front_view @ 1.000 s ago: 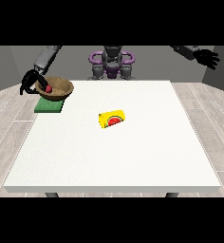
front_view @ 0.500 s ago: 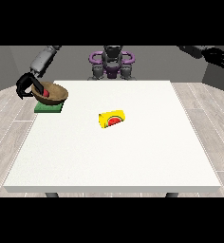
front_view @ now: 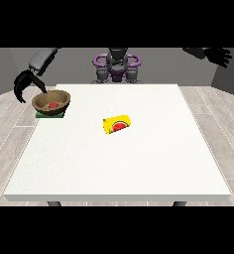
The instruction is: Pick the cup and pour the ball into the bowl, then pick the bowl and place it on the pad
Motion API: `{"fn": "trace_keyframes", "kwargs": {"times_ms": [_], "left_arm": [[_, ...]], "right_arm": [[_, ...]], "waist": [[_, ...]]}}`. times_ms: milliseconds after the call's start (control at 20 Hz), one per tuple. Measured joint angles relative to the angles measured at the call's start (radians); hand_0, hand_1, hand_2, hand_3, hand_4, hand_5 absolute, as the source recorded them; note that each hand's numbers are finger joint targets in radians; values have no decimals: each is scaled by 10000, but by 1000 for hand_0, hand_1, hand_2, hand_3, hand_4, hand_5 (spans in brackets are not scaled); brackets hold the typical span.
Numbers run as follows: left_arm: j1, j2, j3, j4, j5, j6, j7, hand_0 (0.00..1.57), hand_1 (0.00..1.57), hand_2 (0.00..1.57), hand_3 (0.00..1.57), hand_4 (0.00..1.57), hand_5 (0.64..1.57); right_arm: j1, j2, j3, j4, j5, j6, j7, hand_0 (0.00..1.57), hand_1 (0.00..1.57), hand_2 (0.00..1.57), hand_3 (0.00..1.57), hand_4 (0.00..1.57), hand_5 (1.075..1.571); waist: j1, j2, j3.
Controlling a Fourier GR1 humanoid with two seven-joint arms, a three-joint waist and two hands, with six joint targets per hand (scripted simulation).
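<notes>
Bowl [front_view: 51, 102] sitting on green pad [front_view: 50, 114] at table's [front_view: 119, 163] far-left corner, red ball [front_view: 53, 105] inside. Hand at view's left [front_view: 25, 85] just left of bowl, off it, fingers curled, holding nothing. Yellow cup [front_view: 117, 124] on its side mid-table. Hand at view's right [front_view: 218, 55] raised far right, fingers spread.

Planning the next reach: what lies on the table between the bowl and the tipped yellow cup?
Nothing. In the front view, the stretch of white table between the bowl on its green pad and the cup is bare.
</notes>
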Motion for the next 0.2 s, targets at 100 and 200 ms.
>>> {"fn": "trace_keyframes", "kwargs": {"times_ms": [100, 200], "left_arm": [[-46, -503, -425, -435, -105, 324, 464, 0, 0, 0, 0, 902, 1559], [78, -839, -721, -464, -280, 565, 783, 0, 0, 0, 0, 902, 1559]], "right_arm": [[-164, -234, 87, 70, 64, 235, 346, 0, 0, 0, 99, 269, 1378], [-363, -91, 286, -138, 88, 467, 680, 0, 0, 0, 0, 476, 1434]], "waist": [[2, -508, 5], [-143, -1200, -5]]}}
